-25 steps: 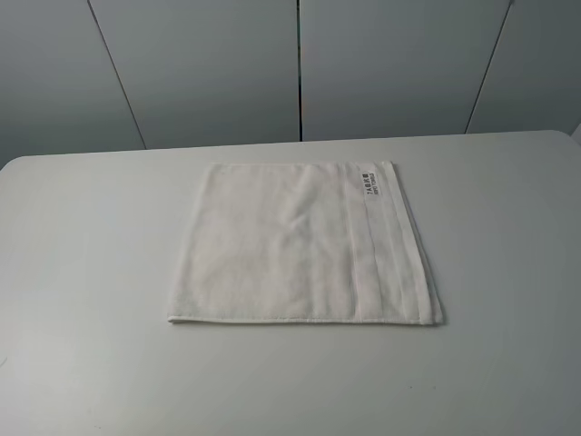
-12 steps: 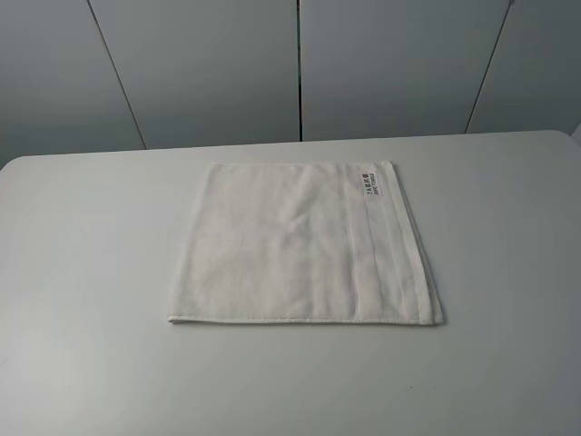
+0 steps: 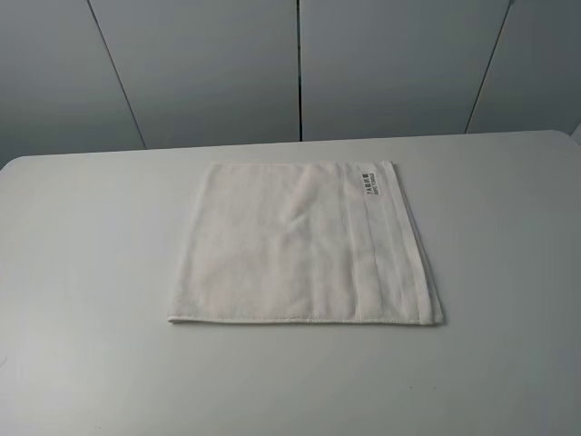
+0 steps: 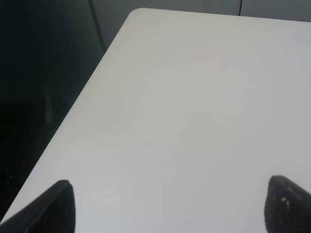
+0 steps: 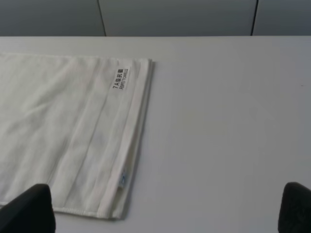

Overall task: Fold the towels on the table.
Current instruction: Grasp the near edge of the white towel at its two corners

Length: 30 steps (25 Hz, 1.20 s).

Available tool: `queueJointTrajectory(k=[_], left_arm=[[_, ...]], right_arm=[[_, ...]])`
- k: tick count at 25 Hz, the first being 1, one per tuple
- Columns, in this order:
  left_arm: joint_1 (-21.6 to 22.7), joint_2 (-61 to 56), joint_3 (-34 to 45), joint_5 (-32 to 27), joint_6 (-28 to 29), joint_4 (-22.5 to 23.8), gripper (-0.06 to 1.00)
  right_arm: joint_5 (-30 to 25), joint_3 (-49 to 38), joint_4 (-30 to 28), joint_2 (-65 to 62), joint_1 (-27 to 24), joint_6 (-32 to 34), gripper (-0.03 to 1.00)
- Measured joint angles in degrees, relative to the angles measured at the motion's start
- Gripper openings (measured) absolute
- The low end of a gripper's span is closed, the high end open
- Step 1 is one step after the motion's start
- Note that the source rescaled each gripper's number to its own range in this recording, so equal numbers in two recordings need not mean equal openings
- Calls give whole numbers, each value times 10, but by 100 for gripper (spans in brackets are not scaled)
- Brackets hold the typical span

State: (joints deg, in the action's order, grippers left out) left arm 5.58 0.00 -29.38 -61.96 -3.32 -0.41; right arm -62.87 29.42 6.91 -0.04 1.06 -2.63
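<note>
the left gripper (image 4: 172,206) is spread wide, its two dark fingertips (image 4: 58,206) far apart with nothing between them but bare table (image 4: 194,111). it hangs over the table's left side, near a rounded far corner, and dark floor shows past the edge.

the right gripper (image 5: 163,208) is also wide open and holds nothing. one of its fingertips (image 5: 26,208) shows over the towel (image 5: 58,131), the other over plain tabletop to the right of it. whether either touches the surface, i cannot tell.

the towel (image 3: 300,245) lies flat, folded over in two layers, around the middle of the table (image 3: 82,272), nearer the far edge than the near one, its far side close to the table's far edge. it is white and roughly square. a woven band (image 3: 368,259) runs from near to far along its right side. a small label (image 3: 369,184) with dark print sits by the far right corner, just beside the band. the wrist view shows the edges of both layers at the right, with a tiny bluish tag (image 5: 123,179) between them.

behind the table stand grey wall panels (image 3: 200,64) with dark seams.
</note>
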Motion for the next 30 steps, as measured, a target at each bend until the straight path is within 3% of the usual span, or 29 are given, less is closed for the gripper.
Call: queueJointTrajectory(k=[13,17,23,26,30], left_arm=[[0,10,-10,18,0,0,100],[0,85,-27,57,-6,0,100],[0,243,-61,99,-63,-9,100],[0,321,-88,107,-106,-40,100],[0,413,-114,116,-230,-155,100]], right_arm=[[0,1,-16,0,0,1,100],[-3,25,-16,31,0,1,100],[15,68,-10,176,0,-13,100],[49,88,28,250,0,-59,100],[66,121,108,361,0,-169,100]])
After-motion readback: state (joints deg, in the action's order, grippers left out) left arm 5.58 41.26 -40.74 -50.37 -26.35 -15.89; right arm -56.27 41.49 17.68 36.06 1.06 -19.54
